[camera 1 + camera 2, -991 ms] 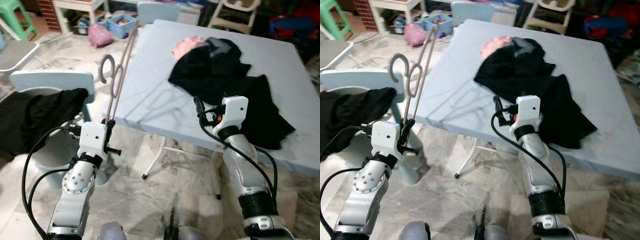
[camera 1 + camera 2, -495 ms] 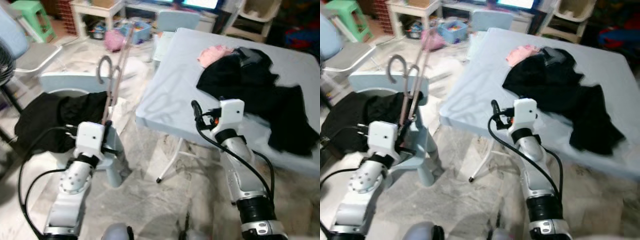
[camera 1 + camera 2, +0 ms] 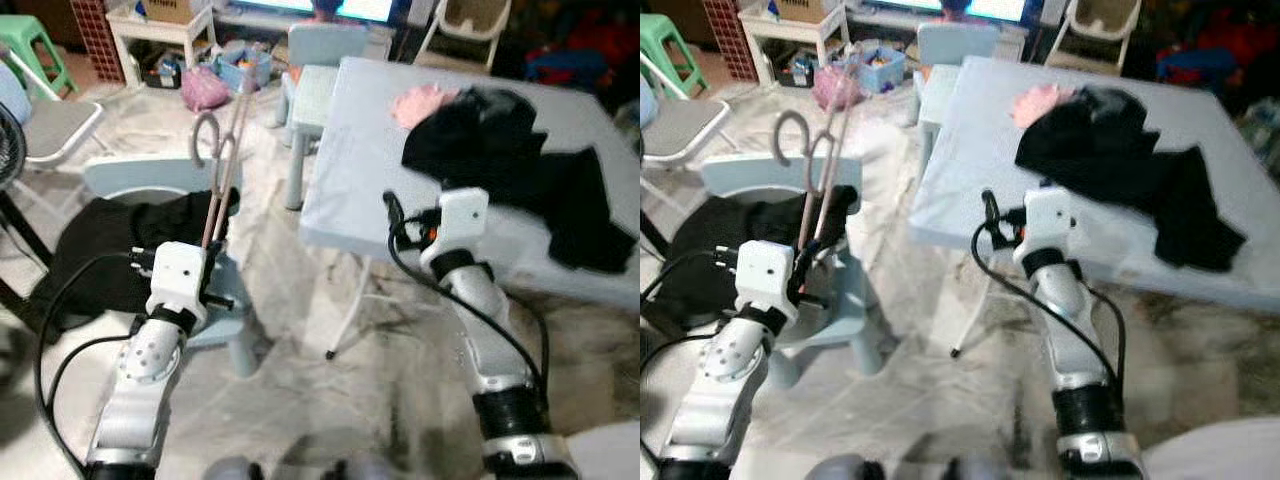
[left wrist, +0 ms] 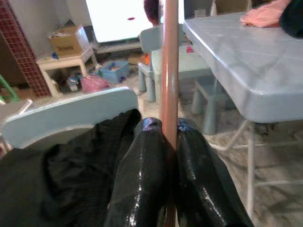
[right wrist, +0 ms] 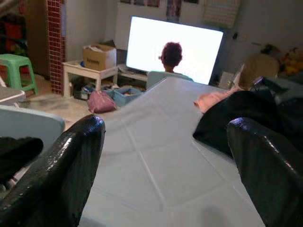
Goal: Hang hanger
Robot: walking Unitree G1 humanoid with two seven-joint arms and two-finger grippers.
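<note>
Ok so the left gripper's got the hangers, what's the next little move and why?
Probably keep the left gripper clamped and carry the hangers onward to look for a rail. Its jaws are shut on the hanger rods, hooks up, above the chair draped with black cloth; no rail can be made out. The right gripper is open at the table edge.

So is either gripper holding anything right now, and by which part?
The left gripper is shut on the hangers, pinching their lower ends so the hooks point up. The right gripper is open and holds nothing.
</note>
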